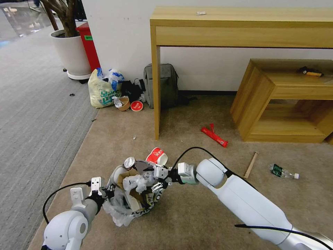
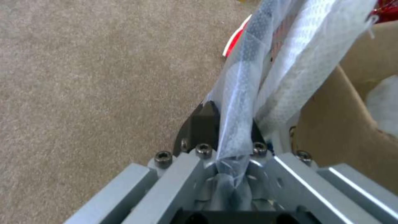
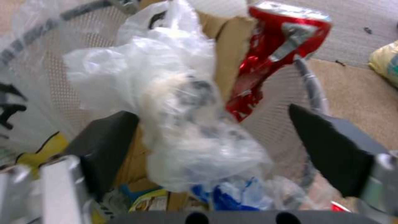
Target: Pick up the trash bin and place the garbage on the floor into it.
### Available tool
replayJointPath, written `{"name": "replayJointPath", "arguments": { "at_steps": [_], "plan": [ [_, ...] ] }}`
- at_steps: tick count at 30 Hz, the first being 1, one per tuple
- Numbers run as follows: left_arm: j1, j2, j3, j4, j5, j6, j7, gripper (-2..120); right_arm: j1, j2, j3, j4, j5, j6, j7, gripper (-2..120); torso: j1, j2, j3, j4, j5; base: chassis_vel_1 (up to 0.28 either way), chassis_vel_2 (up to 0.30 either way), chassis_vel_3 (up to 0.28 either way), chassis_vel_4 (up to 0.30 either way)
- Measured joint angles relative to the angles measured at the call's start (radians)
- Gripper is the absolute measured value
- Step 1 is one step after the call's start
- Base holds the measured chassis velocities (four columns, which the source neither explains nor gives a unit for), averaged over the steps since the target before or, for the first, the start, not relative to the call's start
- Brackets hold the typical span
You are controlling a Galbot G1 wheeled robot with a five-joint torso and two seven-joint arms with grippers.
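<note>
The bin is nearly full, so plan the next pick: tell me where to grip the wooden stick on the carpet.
Grip the wooden stick at its middle, pincer coming from above with the jaws across its narrow width. It lies flat on the floor, long and thin, with bare carpet on both sides, the small bottle lying apart.

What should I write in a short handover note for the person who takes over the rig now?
Left tool: shut on the trash bin rim and bag, holding it tilted above the floor.
Right tool: open over the bin mouth, a clear plastic wrapper between its fingers.
Done: cardboard, crushed can and wrappers are in the bin.
Left: red cup beside the bin, red wrapper, wooden stick, small bottle, cups near the wall.
</note>
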Motion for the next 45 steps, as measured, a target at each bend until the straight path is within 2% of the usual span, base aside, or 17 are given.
{"name": "replayJointPath", "arguments": {
  "at_steps": [3,23,31,34,39,43,45],
  "plan": [
    [0.001,0.002,-0.001,0.000,0.000,0.000,0.000,0,0.000,-0.002,0.011,0.003,0.015,-0.005,0.014,100,0.000,0.000,0.000,0.0000,0.0000,0.000,0.000,0.000,0.000],
    [0.014,0.006,-0.005,-0.014,0.000,-0.001,0.000,0,-0.035,-0.069,0.135,0.049,0.087,-0.011,0.050,100,0.000,0.000,0.000,0.0000,0.0001,0.000,0.000,0.000,0.000],
    [0.029,-0.003,-0.014,-0.018,0.002,-0.001,0.003,0,-0.114,-0.076,0.211,0.082,0.214,-0.038,0.190,100,0.000,0.000,0.000,0.0000,0.0000,0.000,0.000,0.000,0.000],
    [0.031,-0.004,-0.020,-0.020,0.003,-0.001,0.004,0,-0.164,-0.066,0.252,0.097,0.303,-0.035,0.311,100,0.000,0.000,0.000,0.0000,0.0001,0.000,0.000,0.000,0.000],
    [0.036,-0.005,-0.025,-0.025,0.002,-0.001,0.005,0,-0.220,-0.038,0.318,0.112,0.341,-0.040,0.402,100,0.000,0.000,0.000,0.0001,0.0000,0.000,0.000,0.000,0.000],
    [0.046,-0.005,-0.038,-0.029,0.002,-0.001,0.012,0,-0.310,0.002,0.427,0.137,0.351,-0.042,0.495,100,0.000,0.000,0.000,0.0001,0.0000,0.000,0.000,0.000,0.000],
    [0.050,-0.005,-0.041,-0.029,0.002,-0.001,0.013,0,-0.340,0.013,0.464,0.148,0.350,-0.043,0.508,100,0.000,0.000,0.000,0.0002,0.0000,0.000,0.000,0.000,0.000]
  ]
}}
